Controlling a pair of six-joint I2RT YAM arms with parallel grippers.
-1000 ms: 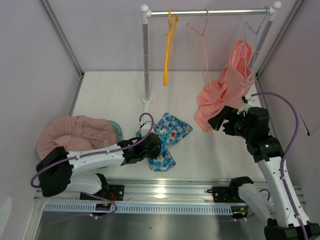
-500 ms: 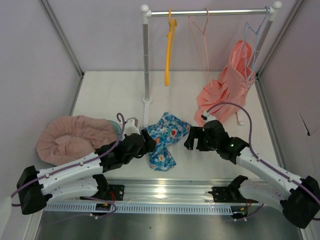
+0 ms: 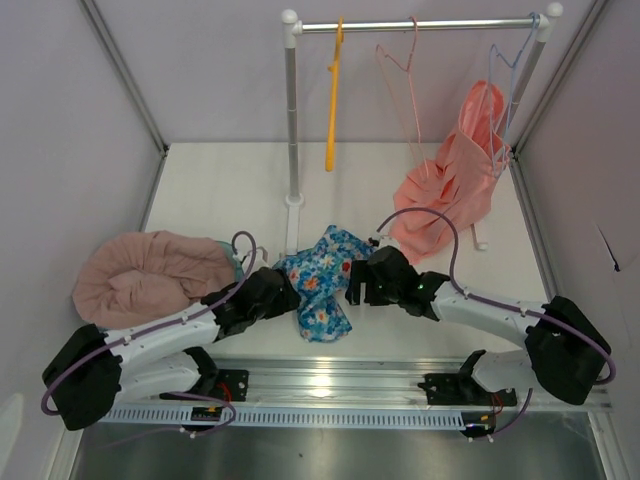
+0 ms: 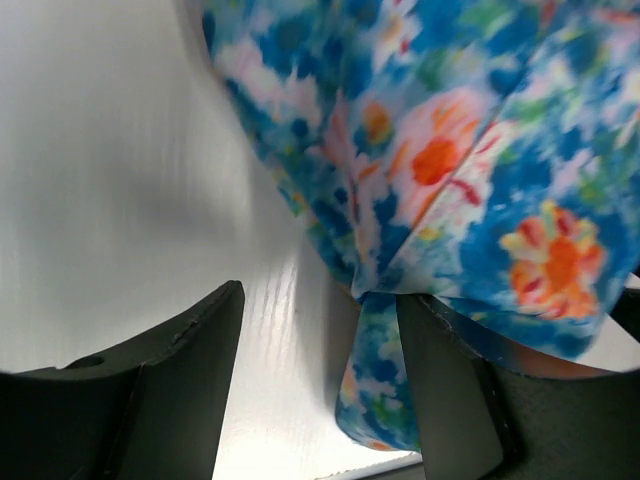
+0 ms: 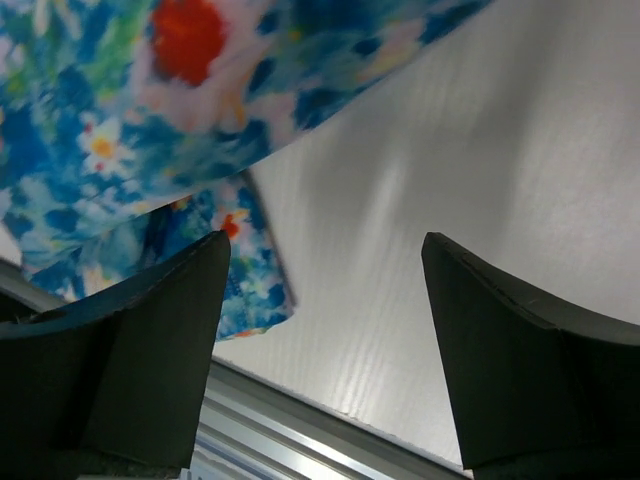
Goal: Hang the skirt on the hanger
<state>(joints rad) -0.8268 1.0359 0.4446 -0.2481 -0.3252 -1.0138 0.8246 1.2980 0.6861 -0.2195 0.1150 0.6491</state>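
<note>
The blue floral skirt (image 3: 322,283) lies crumpled on the white table in front of the rack post. My left gripper (image 3: 287,296) is low at the skirt's left edge. In the left wrist view it (image 4: 318,300) is open, and a fold of the skirt (image 4: 450,170) hangs in the gap against the right finger. My right gripper (image 3: 354,284) is low at the skirt's right edge. In the right wrist view it (image 5: 322,245) is open and empty, over bare table, with the skirt (image 5: 150,100) just ahead on the left. An empty yellow hanger (image 3: 331,100) and an empty pink hanger (image 3: 398,85) hang on the rail.
A salmon-pink garment (image 3: 450,185) hangs from a lilac hanger (image 3: 508,62) at the rail's right end. The rack post (image 3: 292,130) stands just behind the skirt. A pink bundle of cloth (image 3: 150,272) lies at the left. Walls close in on both sides.
My right arm has swung down and left, from the hanging pink garment to the skirt's right edge. My left gripper has shifted a little left, but the skirt has not.
</note>
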